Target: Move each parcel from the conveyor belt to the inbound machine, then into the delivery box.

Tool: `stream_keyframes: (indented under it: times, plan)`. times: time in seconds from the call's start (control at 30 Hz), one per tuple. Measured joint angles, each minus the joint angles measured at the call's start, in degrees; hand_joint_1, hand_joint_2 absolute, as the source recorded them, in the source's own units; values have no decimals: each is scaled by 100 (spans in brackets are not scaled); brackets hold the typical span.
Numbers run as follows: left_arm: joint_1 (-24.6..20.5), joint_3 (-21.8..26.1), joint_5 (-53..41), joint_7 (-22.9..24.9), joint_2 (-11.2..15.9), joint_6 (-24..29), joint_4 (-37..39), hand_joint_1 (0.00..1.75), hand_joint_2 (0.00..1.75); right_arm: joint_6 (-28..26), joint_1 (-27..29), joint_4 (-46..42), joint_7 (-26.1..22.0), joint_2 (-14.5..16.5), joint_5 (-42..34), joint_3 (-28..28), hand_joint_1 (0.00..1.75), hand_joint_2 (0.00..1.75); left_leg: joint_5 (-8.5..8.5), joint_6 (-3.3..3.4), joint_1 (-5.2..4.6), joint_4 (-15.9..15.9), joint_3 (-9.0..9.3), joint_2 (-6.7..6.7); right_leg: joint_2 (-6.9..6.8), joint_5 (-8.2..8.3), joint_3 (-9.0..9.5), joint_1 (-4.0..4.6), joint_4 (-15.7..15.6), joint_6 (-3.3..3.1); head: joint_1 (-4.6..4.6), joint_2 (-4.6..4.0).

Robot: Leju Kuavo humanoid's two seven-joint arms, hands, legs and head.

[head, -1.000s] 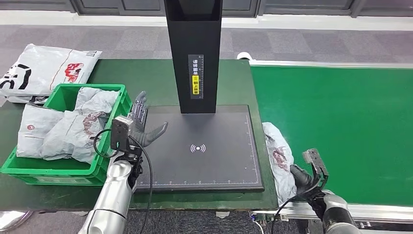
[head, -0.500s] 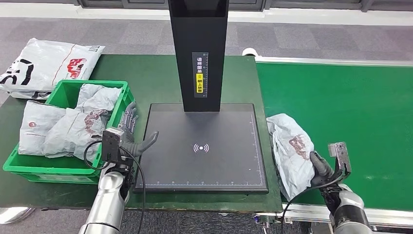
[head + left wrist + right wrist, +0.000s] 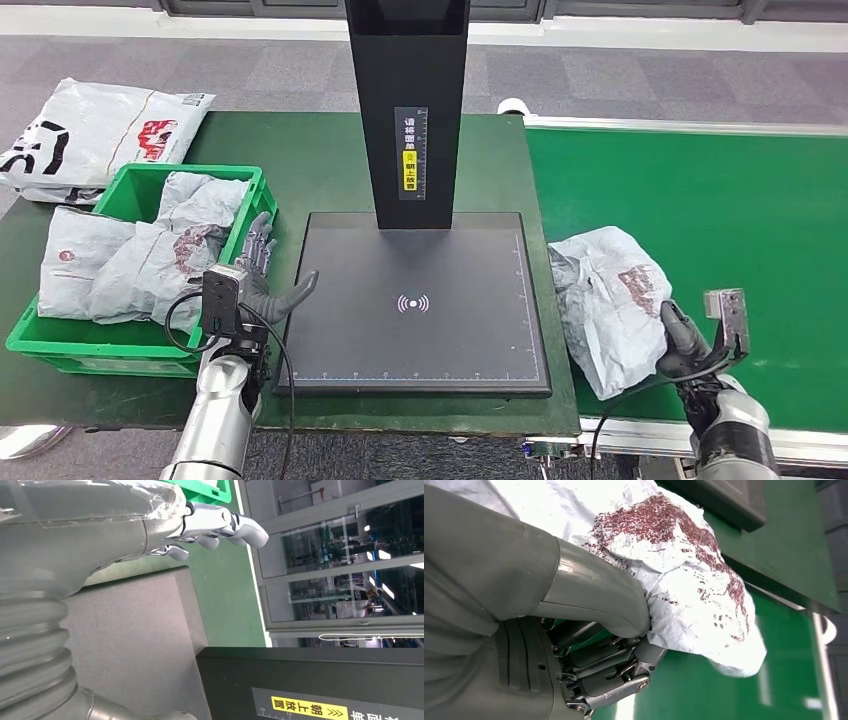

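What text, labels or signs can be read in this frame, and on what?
"朝上放置": yellow label on the black post; also in the left wrist view.
White characters above that label: too small to read.
Wireless-signal symbol, no words: scanner pad.
Ruler marks along the pad's edges: no readable numbers.
Red print on the parcel held by the right hand: unreadable.
Black and red marks on the big bag: unreadable.

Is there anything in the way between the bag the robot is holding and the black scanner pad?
Nothing visible blocks it. The right robot hand holds the bag right beside the pad, whose top is bare. The black post stands at the pad's far edge, and the left robot hand hovers at its opposite side.
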Motion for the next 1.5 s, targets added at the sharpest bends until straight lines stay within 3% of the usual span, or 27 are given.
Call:
stream_keyframes:
  times: [0.53, 0.73, 0.83, 1.0, 1.5]
  plan:
    - [15, 32, 0, 1, 13, 0, -13, 0, 175, 272, 102, -497, -54, -49, -391, -97, 175, 175, -1, 0, -2, 0, -3, -1, -1, -1, -3, -2, 1, 0, 0, 0]
    - [6, 68, -38, 54, 11, -86, -3, 0, 175, 688, 351, -1519, 226, 26, -828, -33, 175, 175, -1, 1, -4, -1, -13, -11, -14, -3, -6, -3, 4, -1, 0, 0]
    - [-56, 68, -95, 79, -16, -93, 36, 0, 175, 489, 362, -2155, 554, 246, -986, 256, 175, 175, -1, 0, -4, -1, -14, 5, -6, -3, -16, -3, 10, -2, 0, 0]
    - [-158, 67, -141, 114, -85, -82, 93, 0, 175, 132, 170, -2485, 636, 434, -1076, 921, 175, 175, 11, -5, -4, -1, -14, -9, -15, -3, -17, -3, 16, -2, 0, 0]
    - [-411, 63, -215, 184, -199, -74, 275, 0, 175, -131, -609, -1885, 721, 1150, -912, 2503, 175, 175, 14, -12, -3, -2, -18, -11, -14, -8, -28, -3, 32, -11, 0, 0]
